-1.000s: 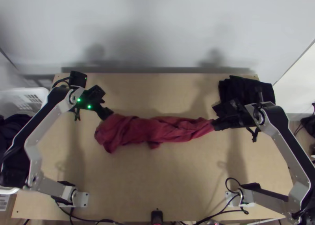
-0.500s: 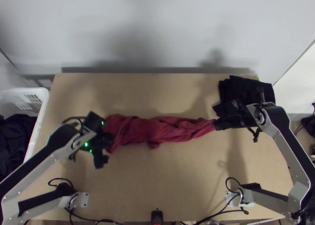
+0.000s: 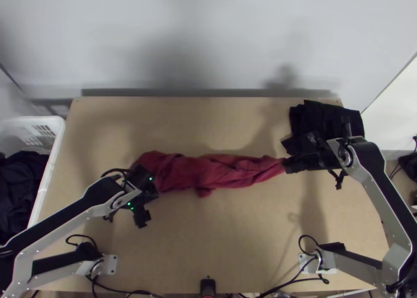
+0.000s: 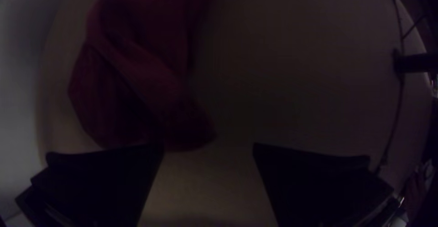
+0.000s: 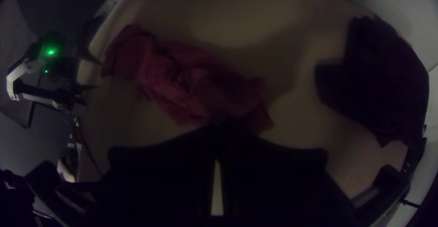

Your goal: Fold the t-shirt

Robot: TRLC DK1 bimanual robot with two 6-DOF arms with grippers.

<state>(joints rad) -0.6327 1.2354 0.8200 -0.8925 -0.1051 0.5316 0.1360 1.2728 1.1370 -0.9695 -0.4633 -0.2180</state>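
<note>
We see the red t-shirt [image 3: 219, 170] bunched in a creased strip across the tabletop [image 3: 229, 235], the jaws of our right gripper [image 3: 287, 165] pinching one end, our left gripper's [image 3: 145, 189] wide near the other

Free room: wide bare stretch of wooden table [image 3: 234, 230], between red t-shirt [image 3: 219, 173] and near edge; second bare stretch beyond the shirt, bounded at far right by black cloth [image 3: 326, 118].
Obstacles: shirt, bunched lengthwise across the middle; left gripper [image 3: 145, 191], above its left end; right gripper [image 3: 290, 165], closed on its right end, just beside the black cloth; cables [image 3: 284, 285] and black device [image 3: 207, 286], near edge.
</note>
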